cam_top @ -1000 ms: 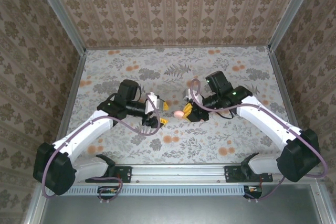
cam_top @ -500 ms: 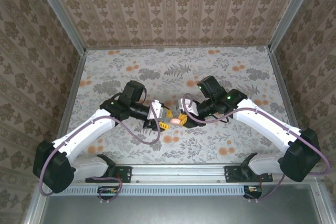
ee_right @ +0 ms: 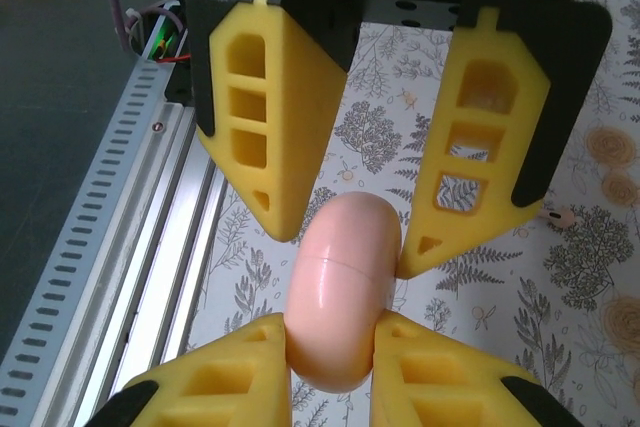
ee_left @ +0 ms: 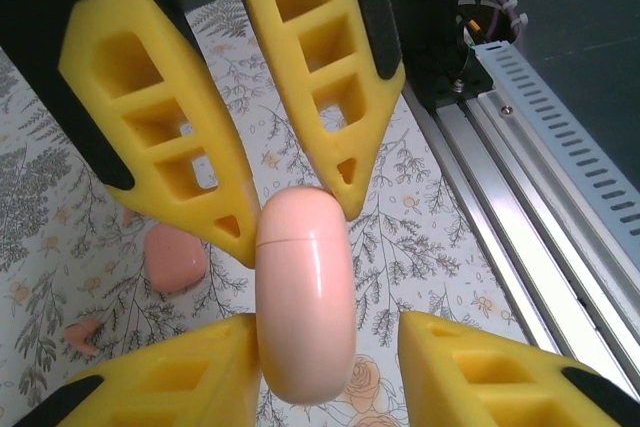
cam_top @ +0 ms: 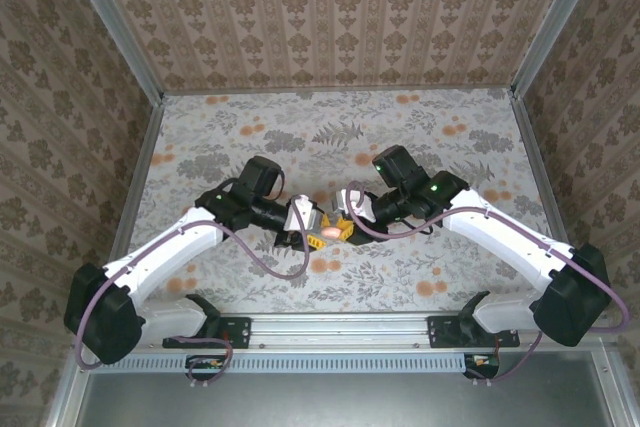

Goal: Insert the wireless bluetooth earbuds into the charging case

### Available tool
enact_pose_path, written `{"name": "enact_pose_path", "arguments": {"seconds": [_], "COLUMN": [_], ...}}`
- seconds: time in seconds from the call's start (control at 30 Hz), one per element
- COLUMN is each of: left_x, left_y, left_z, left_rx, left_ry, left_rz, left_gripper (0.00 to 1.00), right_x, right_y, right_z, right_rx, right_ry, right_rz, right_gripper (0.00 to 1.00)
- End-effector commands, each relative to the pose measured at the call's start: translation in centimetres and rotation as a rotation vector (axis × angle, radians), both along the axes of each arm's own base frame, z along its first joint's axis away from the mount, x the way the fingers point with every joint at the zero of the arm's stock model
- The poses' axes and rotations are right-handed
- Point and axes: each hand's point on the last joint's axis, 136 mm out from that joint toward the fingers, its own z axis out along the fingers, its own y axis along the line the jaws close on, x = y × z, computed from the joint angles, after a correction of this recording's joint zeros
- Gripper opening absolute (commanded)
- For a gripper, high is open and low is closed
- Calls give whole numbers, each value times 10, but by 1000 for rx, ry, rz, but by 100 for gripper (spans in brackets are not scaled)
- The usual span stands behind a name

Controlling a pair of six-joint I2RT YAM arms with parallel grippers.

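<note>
Our left arm [cam_top: 165,247] and right arm [cam_top: 500,232] show white links and black joints. Purple cables [cam_top: 262,259] loop alongside, and yellow windowed fingers [ee_right: 300,97] sit at the tips.

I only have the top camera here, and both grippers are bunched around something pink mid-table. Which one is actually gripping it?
Observer: The right gripper; its wrist view shows both its fingers pressed on the pink charging case.
Operator: And the left one?
Observer: The left gripper is open: one finger touches the case, the other stands apart from it.
Operator: Are the earbuds inside yet?
Observer: At least one is not: a tiny salmon-pink earbud lies on the table, near a pink rounded-square piece.
</note>
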Motion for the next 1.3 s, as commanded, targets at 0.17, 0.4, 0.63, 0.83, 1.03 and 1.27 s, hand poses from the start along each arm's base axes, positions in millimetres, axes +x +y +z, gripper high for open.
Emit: {"name": "enact_pose_path", "arguments": {"seconds": [0.17,0.4,0.63,0.83,1.03,1.27], "left_x": [-2,-5,8,16,19,23], "left_y": [-6,-7,-8,-7,-10,-13], "left_z": [9,12,23,29,35,44], "left_rx": [-21,-42,-202,-291,-344,-384], "left_ry": [-18,17,76,53,78,72], "left_rz": [-27,-31,63,138,149,164], "left_gripper": [30,19,18,16,16,15], "right_x": [2,5,21,25,23,20], "right_y": [7,6,-13,-27,-22,-17], "right_z": [17,17,39,60,61,59], "right_rx": [43,58,242,449,522,536], "right_ry": [-56,-77,-180,-186,-103,-76], "right_rz": [22,-16,-198,-318,-315,-277], "right_gripper": [21,28,49,55,60,63]}}
